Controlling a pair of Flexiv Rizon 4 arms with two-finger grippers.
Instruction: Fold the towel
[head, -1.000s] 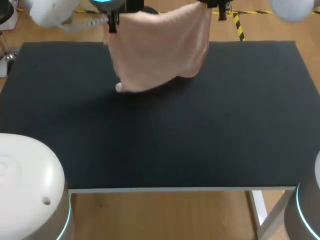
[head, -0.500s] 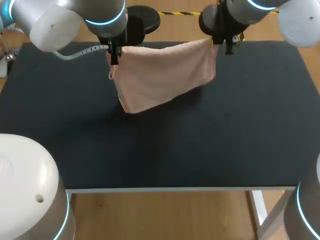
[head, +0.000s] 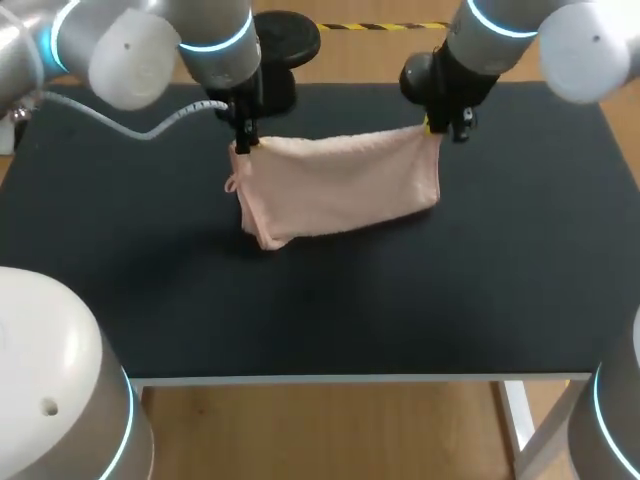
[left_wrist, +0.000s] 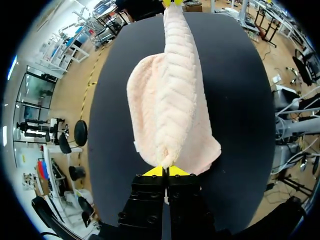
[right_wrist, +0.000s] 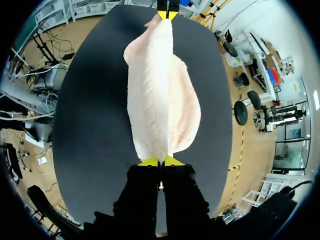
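A pale pink towel (head: 335, 190) hangs stretched between my two grippers over the black table (head: 500, 250), its lower part resting on the tabletop. My left gripper (head: 243, 143) is shut on the towel's upper left corner. My right gripper (head: 432, 128) is shut on the upper right corner. In the left wrist view the towel (left_wrist: 170, 105) runs from my left gripper (left_wrist: 165, 171) out to the other gripper's yellow tips (left_wrist: 172, 2). In the right wrist view the towel (right_wrist: 157, 100) stretches from my right gripper (right_wrist: 160, 161) toward the left gripper's tips (right_wrist: 166, 15).
The black tabletop spreads wide around the towel, with free room in front and to both sides. Its front edge (head: 360, 378) runs along the near side.
Both grippers have come toward the near side and down with the towel. The towel, which hung in the air near the far edge, now touches the table with its lower part.
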